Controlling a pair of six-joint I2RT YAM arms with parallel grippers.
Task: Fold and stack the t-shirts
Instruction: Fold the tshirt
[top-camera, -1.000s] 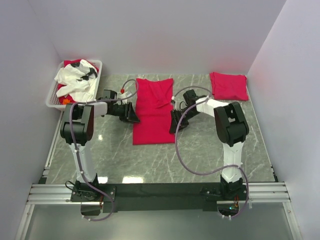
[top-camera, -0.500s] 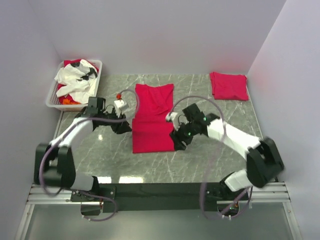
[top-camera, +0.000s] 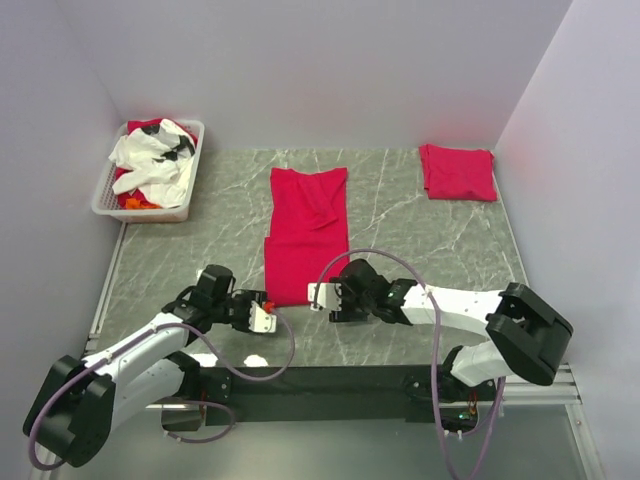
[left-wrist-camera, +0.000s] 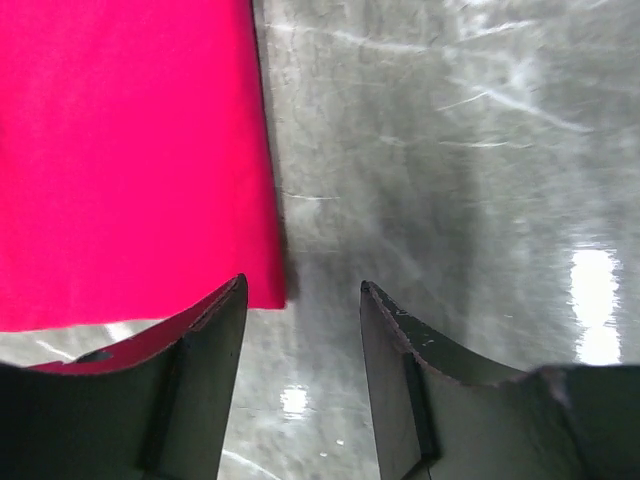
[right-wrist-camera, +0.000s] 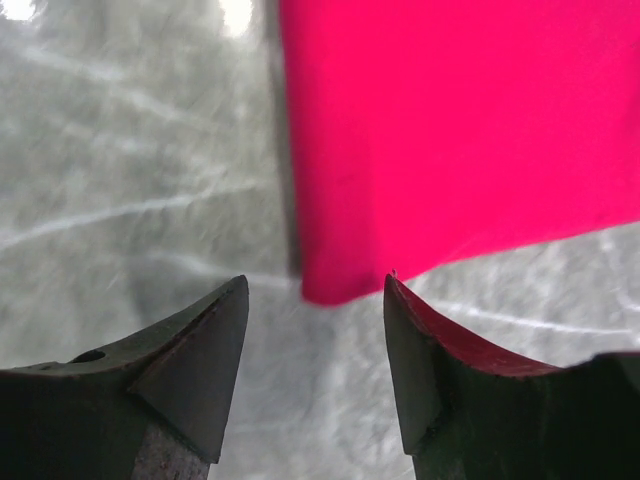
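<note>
The grey marble tabletop (top-camera: 420, 250) is carrying everything. Its largest load, a crimson t-shirt (top-camera: 305, 240) already narrowed into a long strip, is lying down the middle, running from near the far edge toward the near edge, with a loose wrinkle in its far half. A white slotted basket (top-camera: 140, 212) is sitting at the far-left corner, holding a heap of white cloth (top-camera: 155, 160) with some red showing beneath. A second t-shirt, folded into a compact square (top-camera: 458, 172), is resting at the far-right corner, well apart from the strip.

Both arms are reaching low over the near part of the table. The left gripper (left-wrist-camera: 302, 285) is hanging with its jaws spread at the strip's near-left corner, one finger overlapping the hem and the other over bare marble. The right gripper (right-wrist-camera: 315, 280) is likewise gaping, straddling the near-right corner. Neither is pinching anything yet.

The cloth is looking light, soft and limp, so it will probably sag and drag between two holds and not keep any shape. The two near corners seem the sensible places to pinch. Each bite should be taking all the layers at the hem, since a single layer would likely peel away and undo the fold. The polished marble will likely be letting the fabric slide.
</note>
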